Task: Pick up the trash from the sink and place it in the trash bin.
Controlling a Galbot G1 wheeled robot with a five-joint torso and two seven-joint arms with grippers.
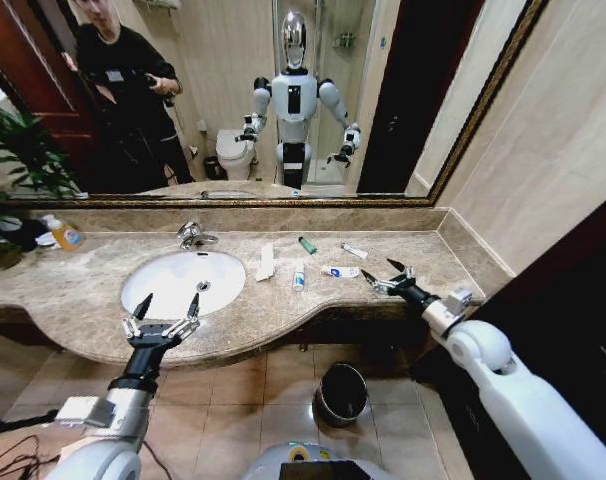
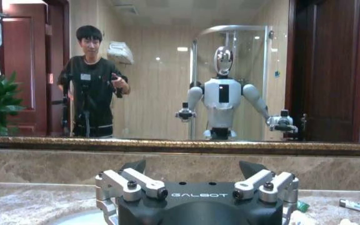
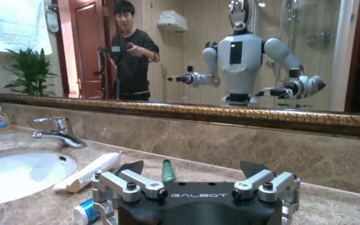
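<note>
The white oval sink [image 1: 163, 290] sits in a beige marble counter with a chrome faucet [image 1: 193, 236]. The trash lies on the counter to the sink's right: a flat white packet [image 1: 266, 262], a green cylinder [image 1: 307, 245], a small tube [image 1: 298, 277] and two white tubes [image 1: 340, 271] [image 1: 354, 251]. My left gripper [image 1: 170, 300] hangs open over the sink's front rim, holding nothing. My right gripper [image 1: 379, 270] is open just right of the nearest tube. The right wrist view shows the packet [image 3: 89, 171], the green cylinder [image 3: 167, 171] and a white-capped tube [image 3: 87, 211] ahead. The dark trash bin [image 1: 341, 393] stands on the floor below the counter.
An orange bottle [image 1: 63, 235] and a plant [image 1: 18, 150] stand at the counter's far left. A large mirror [image 1: 283, 100] backs the counter. A wall and dark panel close in the right side. The floor around the bin is tiled.
</note>
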